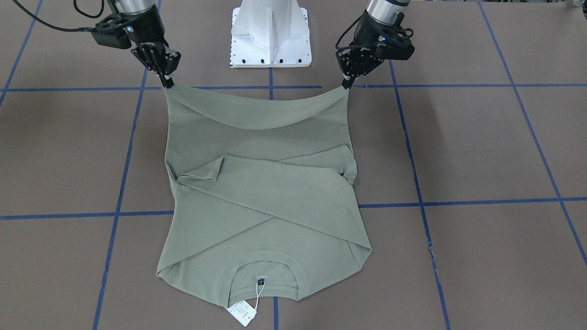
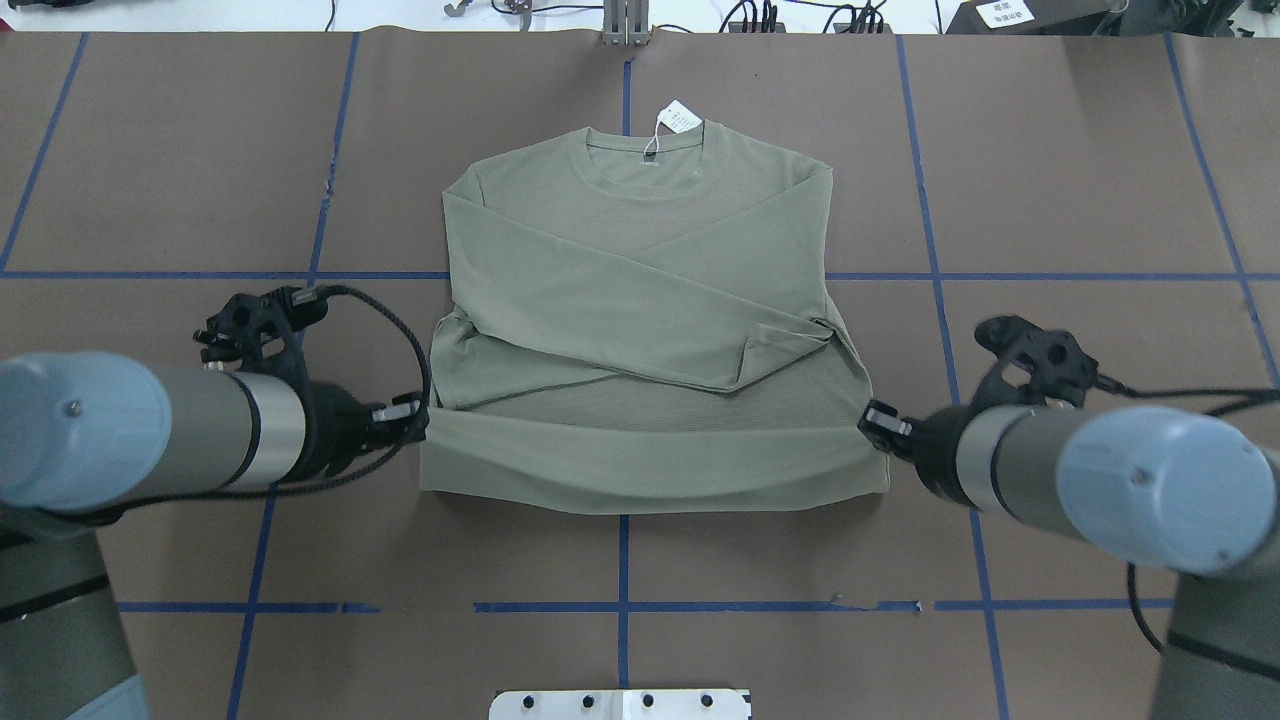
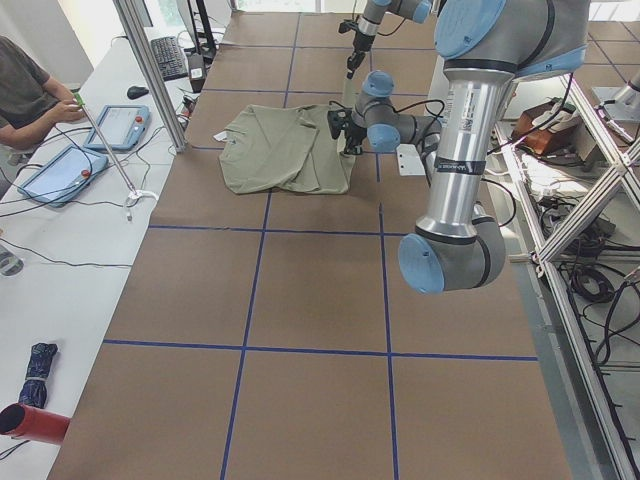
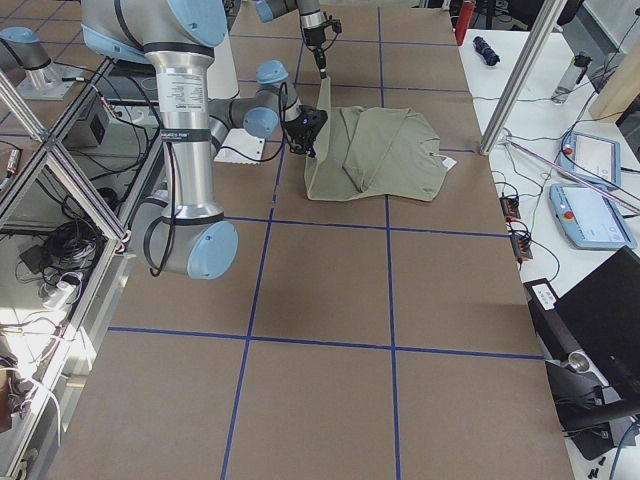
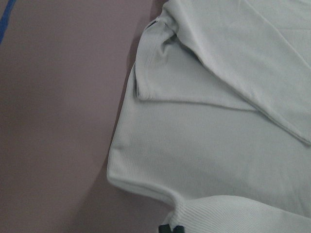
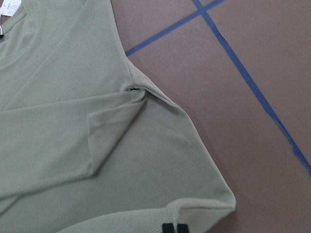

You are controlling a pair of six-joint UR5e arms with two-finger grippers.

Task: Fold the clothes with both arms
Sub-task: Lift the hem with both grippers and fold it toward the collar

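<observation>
The sage-green shirt [image 1: 266,192] lies flat with both sleeves crossed over its body, neck and white hang tag [image 1: 241,314] at the far side from the robot. Its bottom hem is lifted off the table and sags between the two arms. My left gripper [image 1: 347,84] is shut on one hem corner, and my right gripper [image 1: 168,84] is shut on the other. In the overhead view the left gripper [image 2: 425,415] and right gripper [image 2: 868,418] flank the shirt [image 2: 640,250]. Each wrist view shows fingertips [image 5: 171,228] [image 6: 174,227] pinching ribbed hem.
The white base block [image 1: 270,36] stands between the arms at the robot's side. Blue tape lines [image 2: 620,560] grid the brown table. A person [image 3: 25,95] sits at a side bench with tablets [image 3: 120,125] beyond the shirt's neck end.
</observation>
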